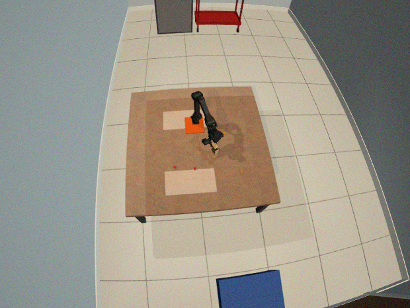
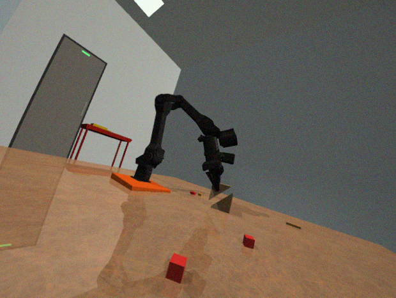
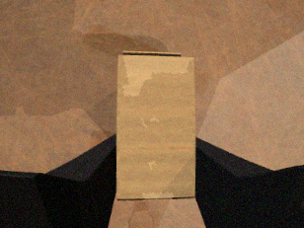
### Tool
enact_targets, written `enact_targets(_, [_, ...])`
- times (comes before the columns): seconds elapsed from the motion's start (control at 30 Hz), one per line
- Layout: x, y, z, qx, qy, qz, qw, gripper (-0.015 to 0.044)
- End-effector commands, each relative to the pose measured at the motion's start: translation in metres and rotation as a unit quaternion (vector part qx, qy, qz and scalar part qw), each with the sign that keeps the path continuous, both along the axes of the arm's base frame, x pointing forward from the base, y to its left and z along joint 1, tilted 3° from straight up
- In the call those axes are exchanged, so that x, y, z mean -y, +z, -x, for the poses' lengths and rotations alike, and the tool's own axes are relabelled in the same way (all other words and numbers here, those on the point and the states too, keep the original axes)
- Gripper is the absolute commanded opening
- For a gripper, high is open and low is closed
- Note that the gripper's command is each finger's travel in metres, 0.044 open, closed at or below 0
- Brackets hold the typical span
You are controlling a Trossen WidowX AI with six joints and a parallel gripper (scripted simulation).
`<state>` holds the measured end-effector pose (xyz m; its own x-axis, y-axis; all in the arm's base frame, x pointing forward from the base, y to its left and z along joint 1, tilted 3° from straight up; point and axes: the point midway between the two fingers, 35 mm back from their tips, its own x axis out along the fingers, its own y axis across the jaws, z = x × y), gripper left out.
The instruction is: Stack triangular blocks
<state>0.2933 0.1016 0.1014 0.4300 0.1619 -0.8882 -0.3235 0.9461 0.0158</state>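
Your gripper pinches one triangular block, the other at its five o'clock in the exterior view; you can read no writing.

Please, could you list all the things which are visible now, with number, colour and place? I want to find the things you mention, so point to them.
triangular blocks: two, tan; one in the end effector (image 2: 216,188) (image 3: 156,172), the held block (image 2: 223,188) (image 3: 156,127), above the lower block (image 2: 225,204) on the table (image 1: 198,205) (image 2: 80,224)
small cubes: three red, on the table
small yellow piece (image 1: 224,133) (image 2: 199,194): one, beside the farthest red cube
flat strip (image 1: 241,171) (image 2: 293,225): one, brownish, on the table
pale rectangles: two, on the table
door (image 1: 174,16) (image 2: 60,96): one, grey, far wall
cart (image 1: 217,18) (image 2: 106,132): one, red, by the door, yellow item on top
box-like object (image 1: 250,289): one, blue, floor
robot: one black arm, orange base plate (image 1: 194,129) (image 2: 140,187)
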Motion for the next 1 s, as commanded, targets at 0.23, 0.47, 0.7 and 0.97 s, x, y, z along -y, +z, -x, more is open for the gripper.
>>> enact_targets(0.23, [-0.001,-0.005,-0.003,0.002,-0.002,0.001,1.000,0.0000])
enact_targets(0.47, [-0.001,-0.009,-0.005,0.002,-0.002,0.001,1.000,0.0000])
enact_targets(0.7, [-0.002,-0.013,-0.007,0.002,-0.002,0.001,1.000,0.0000])
enact_targets(0.97, [-0.003,-0.018,-0.010,0.002,-0.002,0.001,1.000,0.0000])
